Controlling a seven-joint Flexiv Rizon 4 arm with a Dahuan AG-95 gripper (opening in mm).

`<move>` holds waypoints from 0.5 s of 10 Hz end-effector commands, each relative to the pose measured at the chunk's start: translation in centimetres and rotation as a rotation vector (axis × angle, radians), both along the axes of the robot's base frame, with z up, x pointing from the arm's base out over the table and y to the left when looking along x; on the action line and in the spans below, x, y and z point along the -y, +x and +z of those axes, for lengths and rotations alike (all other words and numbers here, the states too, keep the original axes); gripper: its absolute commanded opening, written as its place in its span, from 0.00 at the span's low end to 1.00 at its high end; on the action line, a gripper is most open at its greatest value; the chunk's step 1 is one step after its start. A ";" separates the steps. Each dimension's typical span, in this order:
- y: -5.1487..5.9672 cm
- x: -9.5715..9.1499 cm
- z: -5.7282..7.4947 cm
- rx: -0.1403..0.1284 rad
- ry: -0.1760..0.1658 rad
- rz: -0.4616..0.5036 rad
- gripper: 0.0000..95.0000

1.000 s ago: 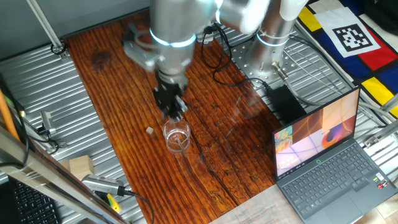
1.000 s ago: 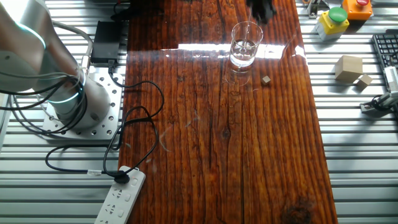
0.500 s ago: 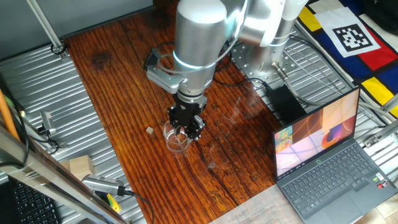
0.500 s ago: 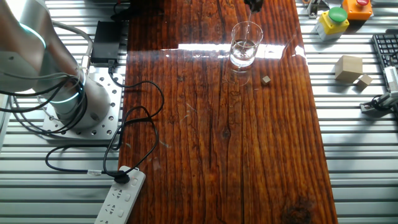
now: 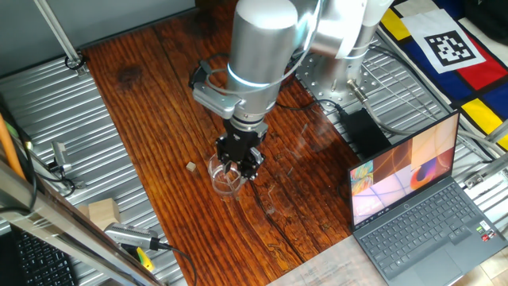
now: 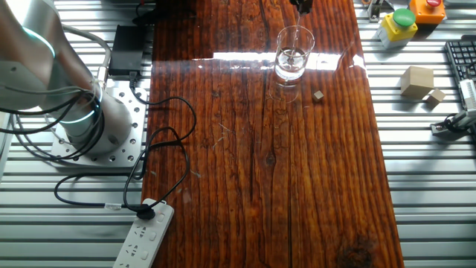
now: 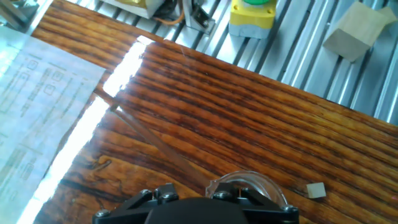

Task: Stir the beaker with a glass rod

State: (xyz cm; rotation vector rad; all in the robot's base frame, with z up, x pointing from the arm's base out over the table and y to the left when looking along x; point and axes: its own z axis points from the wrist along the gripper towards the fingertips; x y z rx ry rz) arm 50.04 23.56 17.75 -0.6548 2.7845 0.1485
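The beaker (image 5: pixel 225 176) is a small clear glass cylinder standing upright on the wooden table top (image 5: pixel 159 119). My gripper (image 5: pixel 240 160) hangs just above its right rim, with the fingers partly open. In the other fixed view the beaker (image 6: pixel 291 53) stands near the top, with the gripper (image 6: pixel 301 6) just above it at the frame edge. A faint glass rod (image 6: pixel 296 30) runs from the gripper down towards the beaker. In the hand view the beaker rim (image 7: pixel 249 182) shows beside the gripper housing. A slim translucent stick (image 7: pixel 149 140), which seems to be the rod, stretches away up-left.
A small tan cube (image 5: pixel 190 166) lies left of the beaker. An open laptop (image 5: pixel 413 199) stands at the right, with wooden blocks (image 6: pixel 416 80) and a button box (image 6: pixel 396 22) beside the table top. Cables (image 6: pixel 171 141) and a power strip (image 6: pixel 145 234) lie by the arm base.
In the one fixed view the arm has swung right, and the gripper has moved from behind the beaker to over its right rim. The beaker has stayed put.
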 end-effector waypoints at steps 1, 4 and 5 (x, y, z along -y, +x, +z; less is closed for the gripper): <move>0.2 0.0 -0.1 0.022 -0.004 -0.026 0.40; 0.2 0.0 -0.3 0.015 0.001 -0.039 0.20; 0.2 0.0 -0.2 -0.003 -0.002 -0.025 0.20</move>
